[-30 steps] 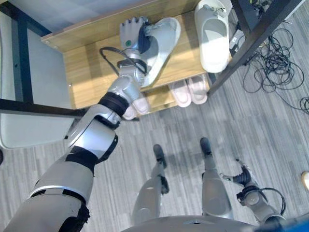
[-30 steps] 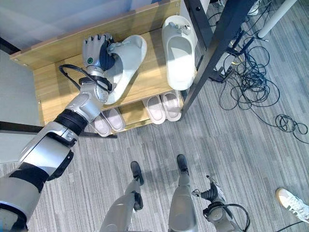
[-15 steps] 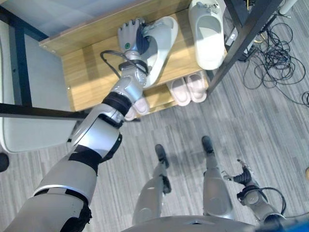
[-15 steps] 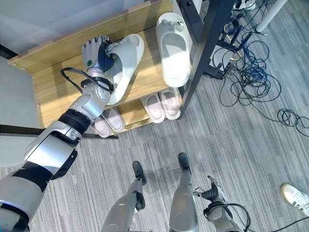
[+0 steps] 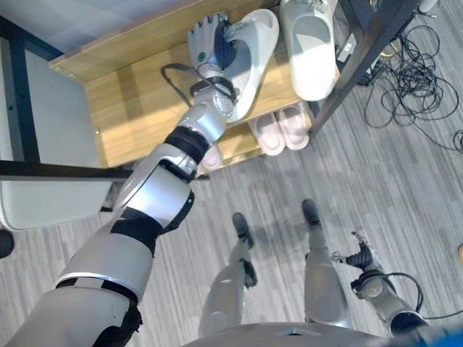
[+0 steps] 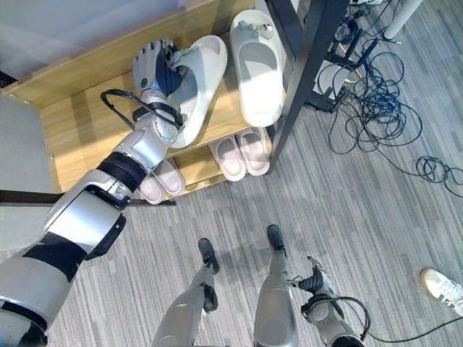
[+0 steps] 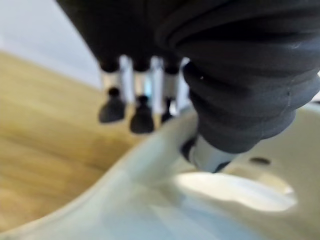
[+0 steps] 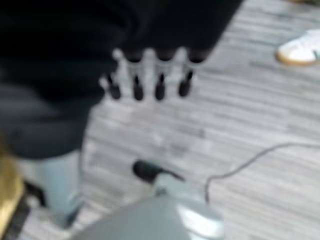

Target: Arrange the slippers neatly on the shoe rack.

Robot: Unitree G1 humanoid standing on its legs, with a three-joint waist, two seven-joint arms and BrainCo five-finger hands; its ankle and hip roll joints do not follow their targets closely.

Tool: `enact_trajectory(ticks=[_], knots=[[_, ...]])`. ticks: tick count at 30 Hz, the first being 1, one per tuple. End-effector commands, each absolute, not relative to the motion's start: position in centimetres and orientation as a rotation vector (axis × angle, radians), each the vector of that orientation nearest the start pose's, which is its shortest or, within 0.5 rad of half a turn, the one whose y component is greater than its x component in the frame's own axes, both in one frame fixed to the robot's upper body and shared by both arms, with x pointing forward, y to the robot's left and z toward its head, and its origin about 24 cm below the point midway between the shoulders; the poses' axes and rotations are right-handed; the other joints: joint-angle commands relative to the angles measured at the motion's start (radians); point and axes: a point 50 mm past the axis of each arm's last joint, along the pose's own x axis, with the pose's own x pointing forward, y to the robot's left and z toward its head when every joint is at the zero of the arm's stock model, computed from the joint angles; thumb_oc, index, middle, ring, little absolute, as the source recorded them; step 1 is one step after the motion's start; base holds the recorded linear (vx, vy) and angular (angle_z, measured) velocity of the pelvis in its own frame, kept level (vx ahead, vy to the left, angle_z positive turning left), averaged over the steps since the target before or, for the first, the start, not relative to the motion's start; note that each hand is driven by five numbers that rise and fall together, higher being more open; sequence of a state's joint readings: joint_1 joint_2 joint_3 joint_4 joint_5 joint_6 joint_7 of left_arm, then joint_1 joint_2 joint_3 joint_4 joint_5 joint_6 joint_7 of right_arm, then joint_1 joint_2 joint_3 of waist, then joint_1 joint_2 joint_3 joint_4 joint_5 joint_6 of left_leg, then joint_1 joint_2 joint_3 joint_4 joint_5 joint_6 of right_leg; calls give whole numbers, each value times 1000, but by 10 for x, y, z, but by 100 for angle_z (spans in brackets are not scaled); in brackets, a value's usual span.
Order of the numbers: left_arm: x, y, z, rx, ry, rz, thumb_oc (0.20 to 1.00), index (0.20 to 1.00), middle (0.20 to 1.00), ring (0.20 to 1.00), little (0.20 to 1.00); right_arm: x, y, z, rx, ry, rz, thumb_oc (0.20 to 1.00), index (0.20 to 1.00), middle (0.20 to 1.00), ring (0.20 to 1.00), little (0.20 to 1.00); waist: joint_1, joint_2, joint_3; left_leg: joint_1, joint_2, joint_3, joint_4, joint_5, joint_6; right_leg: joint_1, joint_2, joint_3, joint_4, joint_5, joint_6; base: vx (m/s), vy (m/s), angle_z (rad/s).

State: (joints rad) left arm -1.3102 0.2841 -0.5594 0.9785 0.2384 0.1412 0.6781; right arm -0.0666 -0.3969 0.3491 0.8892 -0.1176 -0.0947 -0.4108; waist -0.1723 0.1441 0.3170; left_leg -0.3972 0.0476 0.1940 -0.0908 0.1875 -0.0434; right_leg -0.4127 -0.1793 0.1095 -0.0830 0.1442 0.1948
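L hand (image 5: 211, 45) fingers clamped on slipper (image 5: 253, 50), angled on rack top (image 5: 137, 101); risk: bumps neighbor slipper (image 5: 309, 50) or overhangs.

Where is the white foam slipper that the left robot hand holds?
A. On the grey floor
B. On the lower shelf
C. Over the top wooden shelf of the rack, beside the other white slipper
C: the left robot hand grips the white foam slipper over the top wooden shelf, beside the other white slipper.
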Motion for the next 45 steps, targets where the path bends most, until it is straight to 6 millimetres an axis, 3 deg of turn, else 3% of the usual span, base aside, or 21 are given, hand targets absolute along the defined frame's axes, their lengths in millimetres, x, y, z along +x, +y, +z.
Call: enact_trajectory(ticks=[1,7,9,10,11,21,30,31,39,45], knots=[[416,104,298,845,-548,490,200,200,200,200,200,205,-252,-87,-773,567,-195,1000,1000,1000,1000,1000,-9,-30,68,7,-10,-123,4,-79,-66,12,4,-65,45,-57,12,0,0,0],[416,94,302,854,-554,469,200,200,200,200,200,205,-252,-89,-775,576,-193,1000,1000,1000,1000,1000,-11,-33,67,1,-10,-125,4,-76,-67,7,6,-69,46,-58,10,0,0,0],[416,94,303,854,-554,471,244,244,244,244,244,205,-252,-89,-773,576,-194,1000,1000,1000,1000,1000,-12,-34,68,0,-10,-127,4,-76,-66,6,6,-70,46,-58,10,0,0,0],[417,95,305,868,-550,478,595,595,595,595,595,205,-252,-89,-776,577,-191,1000,1000,1000,1000,1000,-13,-37,66,-1,-9,-128,4,-76,-67,5,7,-72,46,-57,10,6,-11,-3],[417,98,308,872,-546,490,1000,1000,1000,1000,1000,205,-252,-90,-777,578,-185,1000,1000,1000,1000,1000,-14,-41,63,-1,-7,-128,4,-77,-67,3,9,-72,47,-58,9,0,0,0],[414,105,319,936,-592,555,1000,1000,1000,1000,1000,202,-253,-91,-762,584,-185,1000,1000,1000,1000,1000,-15,-49,50,10,1,-131,4,-77,-71,15,18,-79,52,-69,6,0,0,0],[414,125,321,941,-579,618,1000,1000,1000,1000,1000,202,-254,-94,-764,613,-175,1000,1000,1000,1000,1000,-4,-56,36,24,6,-135,4,-79,-74,31,18,-89,51,-72,6,0,0,0],[414,133,319,892,-571,623,1000,1000,1000,1000,1000,198,-254,-97,-758,636,-174,1000,1000,1000,1000,1000,2,-56,28,28,6,-137,4,-77,-74,38,19,-93,49,-71,6,0,0,0],[410,143,307,815,-599,593,1000,1000,1000,1000,1000,189,-254,-104,-731,694,-185,1000,1000,1000,1000,1000,24,-52,10,40,3,-146,4,-78,-76,63,17,-105,48,-75,5,-5,3,2],[406,162,276,742,-562,558,1000,1000,1000,1000,1000,181,-253,-111,-704,744,-199,1000,1000,1000,1000,1000,51,-44,2,46,-3,-154,4,-77,-76,73,10,-115,48,-73,5,-20,7,2]])
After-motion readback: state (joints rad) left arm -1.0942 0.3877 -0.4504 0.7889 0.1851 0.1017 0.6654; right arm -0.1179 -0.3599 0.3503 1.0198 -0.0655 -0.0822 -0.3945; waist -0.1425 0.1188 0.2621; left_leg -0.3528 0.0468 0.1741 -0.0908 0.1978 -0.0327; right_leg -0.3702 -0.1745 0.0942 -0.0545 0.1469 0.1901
